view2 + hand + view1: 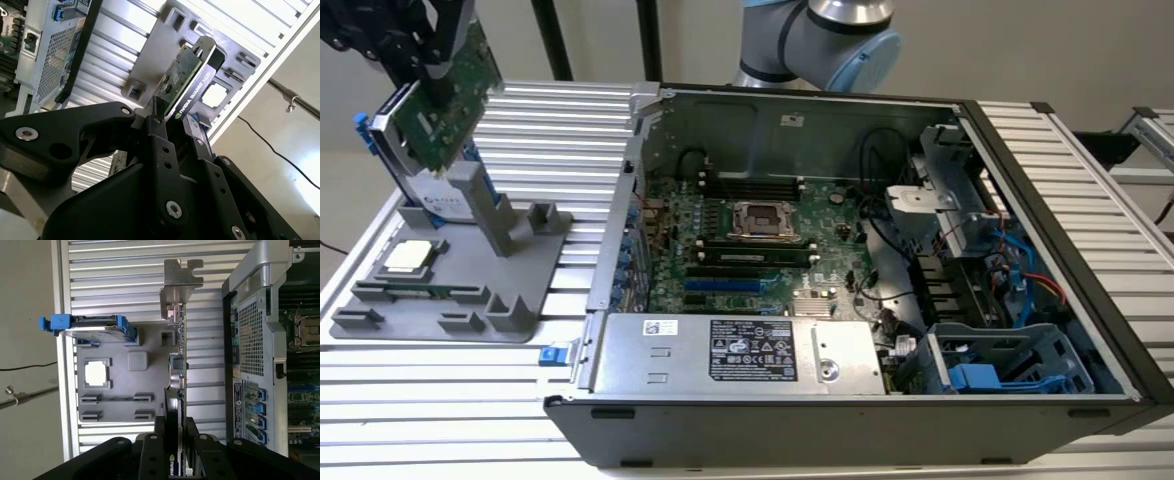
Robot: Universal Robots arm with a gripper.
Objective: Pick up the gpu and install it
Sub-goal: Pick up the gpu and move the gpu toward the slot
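My gripper is shut on the gpu, a green card with a silver end bracket. It hangs tilted in the air above the grey holder tray at the exterior view's left. In the first wrist view the gpu is seen edge-on between the black fingers, its bracket pointing away from the gripper. In the second wrist view the gripper clamps the gpu by its black cooler side. The open computer case lies to the exterior view's right, its motherboard exposed.
On the tray stand a silver hard drive in a blue frame and a small square CPU chip. A power supply and a blue drive cage fill the case's near side. Cables run along the case's right side.
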